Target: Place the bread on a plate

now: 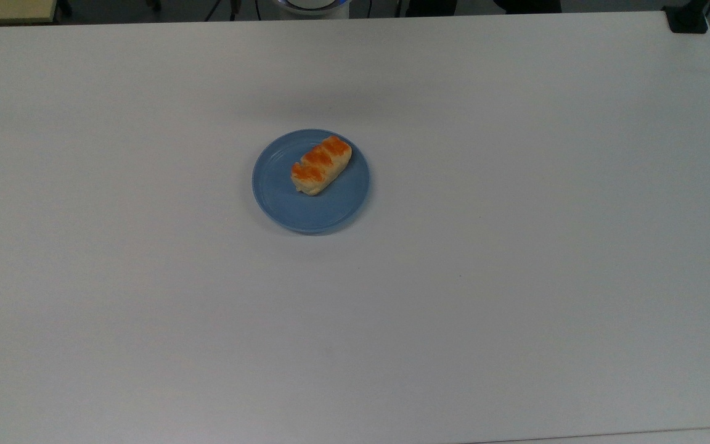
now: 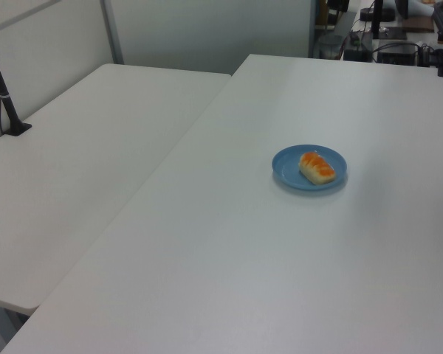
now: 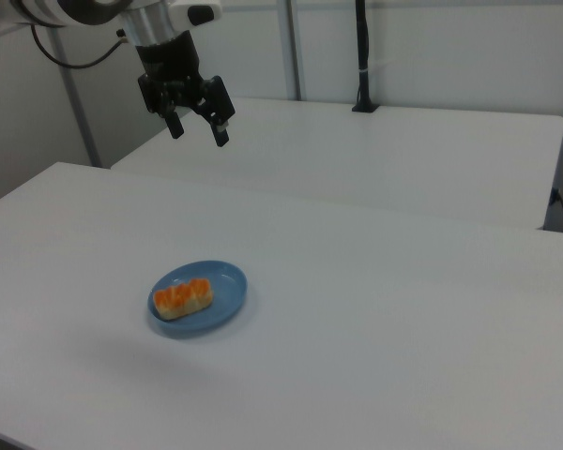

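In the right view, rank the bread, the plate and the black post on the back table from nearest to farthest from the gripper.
1. Bread, below the raised gripper, on the plate's left part; too close to call against the plate.
2. Plate, under the bread.
3. Black post, on the back table, upper right.

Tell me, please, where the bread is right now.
The bread lies on the blue plate, toward its upper-right part in the top view.

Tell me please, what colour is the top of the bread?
Orange-brown glaze over pale cream sides on the bread, clearest in the top view.
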`<action>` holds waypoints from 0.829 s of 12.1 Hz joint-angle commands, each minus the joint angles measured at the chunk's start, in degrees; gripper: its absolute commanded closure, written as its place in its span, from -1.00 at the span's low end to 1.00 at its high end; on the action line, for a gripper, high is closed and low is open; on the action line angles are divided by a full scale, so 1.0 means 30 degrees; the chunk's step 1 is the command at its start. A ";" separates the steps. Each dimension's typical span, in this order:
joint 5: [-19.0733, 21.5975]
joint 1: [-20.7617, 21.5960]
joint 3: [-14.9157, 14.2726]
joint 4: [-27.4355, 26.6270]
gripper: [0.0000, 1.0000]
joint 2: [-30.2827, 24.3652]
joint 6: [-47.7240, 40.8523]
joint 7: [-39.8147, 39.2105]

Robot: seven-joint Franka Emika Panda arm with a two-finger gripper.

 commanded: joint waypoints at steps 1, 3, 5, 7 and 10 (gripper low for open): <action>0.0030 0.0310 -0.0018 -0.0667 -1.00 -0.0421 -0.0512 0.1097; -0.0350 0.0252 -0.0017 -0.0639 -1.00 -0.0392 -0.0749 -0.1116; -0.0352 0.0164 -0.0046 -0.0667 -1.00 -0.0392 -0.0838 -0.1481; -0.0352 0.0105 -0.0046 -0.0639 -1.00 -0.0421 -0.1450 -0.1686; -0.0147 0.0105 -0.0105 -0.0638 -1.00 -0.0595 -0.1397 -0.0438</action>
